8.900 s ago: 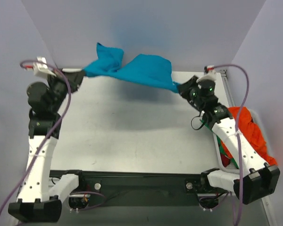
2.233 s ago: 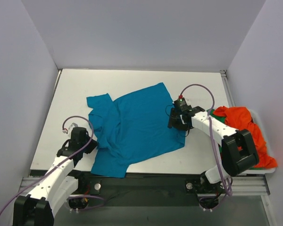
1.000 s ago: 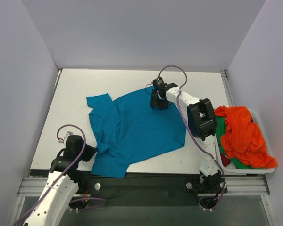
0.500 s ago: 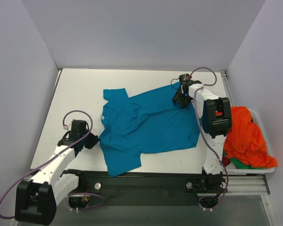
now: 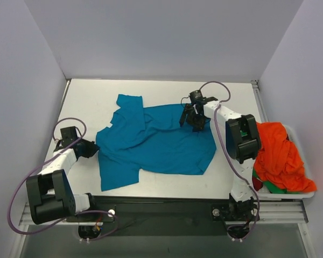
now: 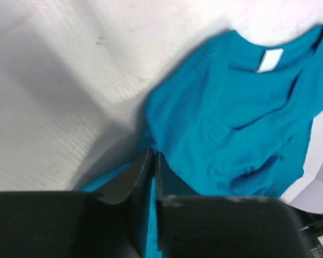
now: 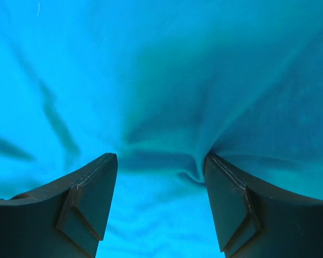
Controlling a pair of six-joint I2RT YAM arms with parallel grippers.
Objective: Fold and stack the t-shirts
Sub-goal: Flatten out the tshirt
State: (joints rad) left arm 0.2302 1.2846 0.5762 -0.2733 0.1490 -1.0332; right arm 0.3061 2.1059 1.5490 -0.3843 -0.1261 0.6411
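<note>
You have bare table (image 5: 86, 102) at upper left and lower right. The teal t-shirt (image 5: 156, 142) covers the centre, and the orange-red t-shirt (image 5: 280, 156) heaps up at the right edge.

A white table (image 5: 86, 102) between pale walls (image 5: 161, 37), perhaps a white bin (image 5: 296, 194) at right.

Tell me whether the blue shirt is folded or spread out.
Spread out, not folded: the blue shirt lies opened across the table, wrinkled, with both sleeves sticking out.
</note>
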